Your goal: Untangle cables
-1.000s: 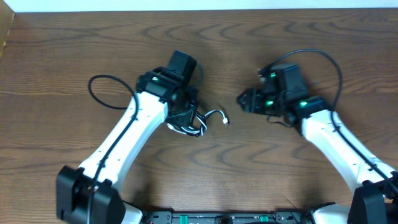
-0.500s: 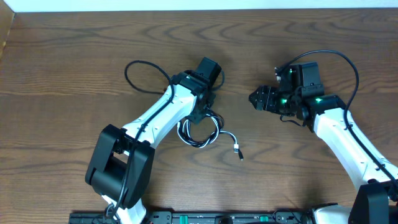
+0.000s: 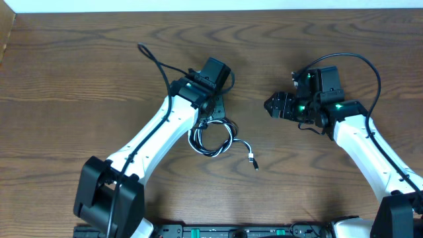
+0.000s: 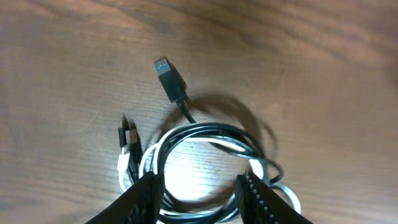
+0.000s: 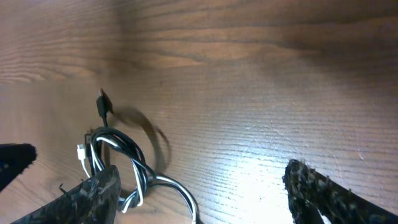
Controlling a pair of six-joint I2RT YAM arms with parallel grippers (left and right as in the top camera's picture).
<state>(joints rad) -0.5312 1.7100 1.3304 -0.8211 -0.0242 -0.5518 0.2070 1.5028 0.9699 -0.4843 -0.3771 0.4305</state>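
Observation:
The cables [image 3: 211, 140], a white cord and a black one, lie coiled together in one loop on the table. A plug end [image 3: 252, 159] trails off to the coil's lower right. My left gripper [image 3: 213, 118] hangs just over the coil's far edge. In the left wrist view its fingers [image 4: 148, 198] stand apart astride the near side of the cables [image 4: 208, 129], not closed on them. A black USB plug [image 4: 169, 73] points away. My right gripper [image 3: 271, 106] is open, off to the right of the coil. Its wrist view shows the cables [image 5: 121, 158] at the lower left.
The left arm's own thick black wire [image 3: 155, 59] loops over the table behind the arm. The brown wooden table [image 3: 310, 185] shows bare wood to the right of the coil. Its far edge [image 3: 211, 11] meets a white wall.
My left gripper opened and left the coil lying on the table. My right gripper drew back a little to the right and opened wider.

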